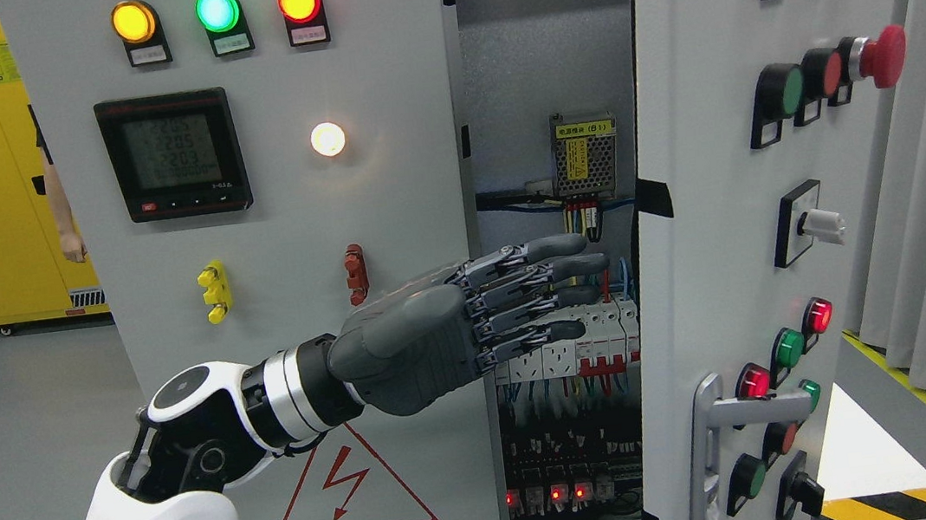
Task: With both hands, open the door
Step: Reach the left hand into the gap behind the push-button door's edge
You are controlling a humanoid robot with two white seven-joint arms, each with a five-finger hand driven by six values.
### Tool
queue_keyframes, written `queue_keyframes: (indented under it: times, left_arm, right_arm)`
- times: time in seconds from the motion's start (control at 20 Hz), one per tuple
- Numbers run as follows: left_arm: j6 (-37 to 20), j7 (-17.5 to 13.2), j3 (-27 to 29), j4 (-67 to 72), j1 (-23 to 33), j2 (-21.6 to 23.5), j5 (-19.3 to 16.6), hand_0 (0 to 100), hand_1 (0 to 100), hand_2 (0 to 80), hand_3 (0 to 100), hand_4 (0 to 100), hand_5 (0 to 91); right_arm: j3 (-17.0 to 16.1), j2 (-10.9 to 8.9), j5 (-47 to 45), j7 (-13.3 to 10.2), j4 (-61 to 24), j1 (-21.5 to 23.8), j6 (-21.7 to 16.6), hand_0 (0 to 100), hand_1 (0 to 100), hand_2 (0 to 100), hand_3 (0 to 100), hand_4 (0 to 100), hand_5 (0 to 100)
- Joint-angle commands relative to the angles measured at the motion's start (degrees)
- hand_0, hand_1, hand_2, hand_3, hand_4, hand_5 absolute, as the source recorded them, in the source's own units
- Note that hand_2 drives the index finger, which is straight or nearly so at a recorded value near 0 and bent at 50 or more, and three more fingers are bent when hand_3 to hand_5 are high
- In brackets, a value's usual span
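Left hand, fingers held straight and empty, is aimed into the gap; right door edge, vertical, lies just right.

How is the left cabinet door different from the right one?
The left door is shut and faces the camera; the right door is swung open, showing wiring. The left door has a meter screen; the right door has a silver handle. Both are grey with coloured lights.
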Motion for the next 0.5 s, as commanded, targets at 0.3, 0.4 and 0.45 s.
queue_keyframes:
  times: [0.3, 0.4, 0.45]
  left_arm:
    - [0.2, 1.9, -6.8, 9.7, -5.5, -10.7, -0.3, 12, 56, 0.0, 0, 0, 0.0]
    - [0.3, 2.2, -7.1, 9.6, -5.8, -11.3, -0.2, 12, 56, 0.0, 0, 0, 0.0]
    - [0.3, 2.2, -7.1, 9.7, -6.1, -11.3, -0.2, 12, 56, 0.0, 0, 0, 0.0]
  right_arm:
    - [0.0, 0.06, 0.0, 0.0, 0.0, 1.7, 0.0, 0, 50, 4, 0, 0, 0]
    - [0.0, 0.06, 0.0, 0.0, 0.0, 1.7, 0.0, 0, 50, 4, 0, 0, 0]
    - [0.0, 0.06, 0.0, 0.0, 0.0, 1.7, 0.0, 0, 50, 4, 0, 0, 0]
